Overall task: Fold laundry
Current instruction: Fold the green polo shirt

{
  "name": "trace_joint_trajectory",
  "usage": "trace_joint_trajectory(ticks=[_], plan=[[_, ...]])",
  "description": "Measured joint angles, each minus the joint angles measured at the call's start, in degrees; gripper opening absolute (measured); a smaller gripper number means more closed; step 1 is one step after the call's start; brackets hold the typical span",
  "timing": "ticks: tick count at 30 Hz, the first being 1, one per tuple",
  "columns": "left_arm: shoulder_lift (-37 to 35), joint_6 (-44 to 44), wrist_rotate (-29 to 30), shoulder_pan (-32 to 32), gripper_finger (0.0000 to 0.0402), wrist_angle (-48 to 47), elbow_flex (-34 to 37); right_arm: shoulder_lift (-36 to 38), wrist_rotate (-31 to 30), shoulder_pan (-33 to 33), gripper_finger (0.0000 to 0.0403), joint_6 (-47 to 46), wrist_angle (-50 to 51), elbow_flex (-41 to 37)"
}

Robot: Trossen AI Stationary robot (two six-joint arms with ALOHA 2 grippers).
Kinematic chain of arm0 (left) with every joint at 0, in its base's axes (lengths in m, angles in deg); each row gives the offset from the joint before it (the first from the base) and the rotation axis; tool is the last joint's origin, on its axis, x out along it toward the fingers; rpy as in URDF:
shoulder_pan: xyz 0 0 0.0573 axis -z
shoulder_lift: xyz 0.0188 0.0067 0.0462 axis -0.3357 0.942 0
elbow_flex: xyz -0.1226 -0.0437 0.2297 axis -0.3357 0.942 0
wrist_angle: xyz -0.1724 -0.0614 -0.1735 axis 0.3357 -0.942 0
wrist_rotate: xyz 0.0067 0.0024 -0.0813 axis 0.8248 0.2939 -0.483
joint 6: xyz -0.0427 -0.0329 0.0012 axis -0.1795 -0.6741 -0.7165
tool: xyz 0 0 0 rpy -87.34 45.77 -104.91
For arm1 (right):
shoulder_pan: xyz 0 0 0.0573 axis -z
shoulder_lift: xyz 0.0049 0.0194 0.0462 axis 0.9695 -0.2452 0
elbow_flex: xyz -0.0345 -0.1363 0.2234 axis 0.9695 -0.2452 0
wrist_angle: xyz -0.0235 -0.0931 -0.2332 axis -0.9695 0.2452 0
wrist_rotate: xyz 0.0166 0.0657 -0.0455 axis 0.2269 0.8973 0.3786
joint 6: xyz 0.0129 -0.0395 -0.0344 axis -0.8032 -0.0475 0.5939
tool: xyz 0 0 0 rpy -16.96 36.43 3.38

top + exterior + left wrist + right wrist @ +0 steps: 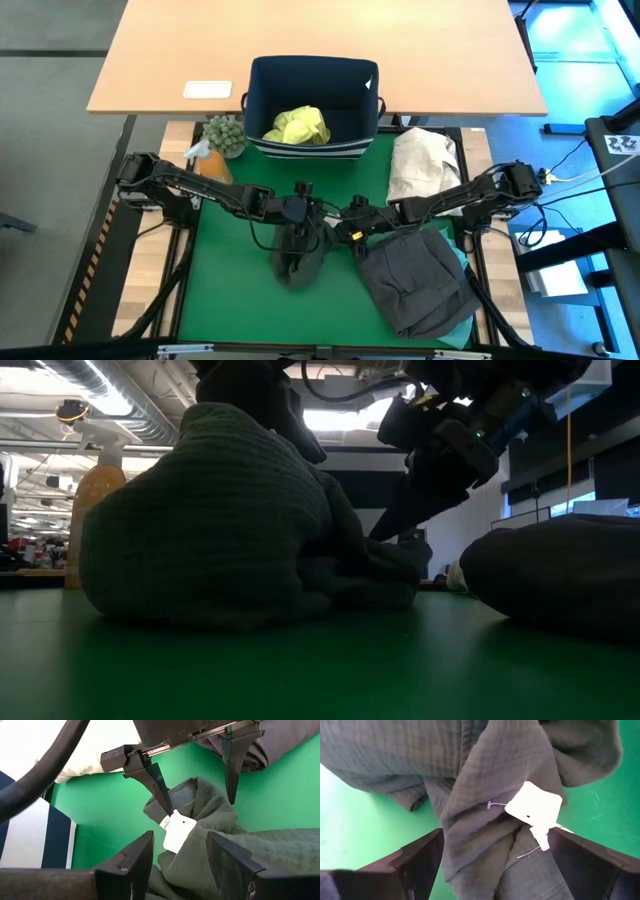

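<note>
On the green mat [225,290] of the table, a dark olive garment [298,258] lies bunched in a heap at the middle, between the two arms. The left tool [298,225] comes in from the left and sits at the far top of the heap; in its wrist view its two fingers [131,860] stand apart on either side of a raised fold of the garment [210,845], but whether they pinch the cloth I cannot tell. The right tool [345,232] reaches in from the right to the heap's right edge, its jaws released and spread wide on either side of the cloth, as the left wrist view shows, with its tips [160,787] just above the fold. A white tag [534,805] hangs on a thread from the garment, between the two tools. A charcoal grey garment [418,282] lies spread flat to the right of the heap, on top of a turquoise one [465,325] that shows all along its right side. Farther off, a cream cloth bundle [425,160] lies at the far right of the mat. A navy bin [310,105] stands at the far edge, with a yellow-green shirt [298,126] inside it. An orange spray bottle [210,160] and a small green plant [225,135] stand just left of the bin.
</note>
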Motion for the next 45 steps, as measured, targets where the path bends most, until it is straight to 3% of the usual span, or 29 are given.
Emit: trace_joint_trajectory(ticks=[16,22,26,33,39,45], plan=[[-0.1,1.5,0.6,0.0,0.0176,-0.6,0.0,0.0,0.0,-0.1,0.0356,-0.7,-0.9,0.0],[-6.1,-4.0,4.9,1.8,0.0176,-9.6,0.0,0.0,0.0,-0.1,0.0356,-0.7,-0.9,0.0],[-10.0,-6.0,5.1,3.4,0.0176,-10.2,0.0,0.0,0.0,-0.1,0.0356,-0.8,-1.0,0.0],[-10.5,-3.3,4.7,5.0,0.0176,-8.6,1.8,0.0,0.0,-0.1,0.0356,-0.9,-4.0,0.0],[-13.3,-3.2,4.2,1.5,0.0176,-2.7,6.9,-0.1,0.0,-0.1,0.0356,-2.1,-3.8,0.0],[-17.1,-3.2,-1.5,-2.6,0.0176,1.3,12.1,-2.2,0.3,-0.1,0.0356,-3.0,-5.8,0.2]])
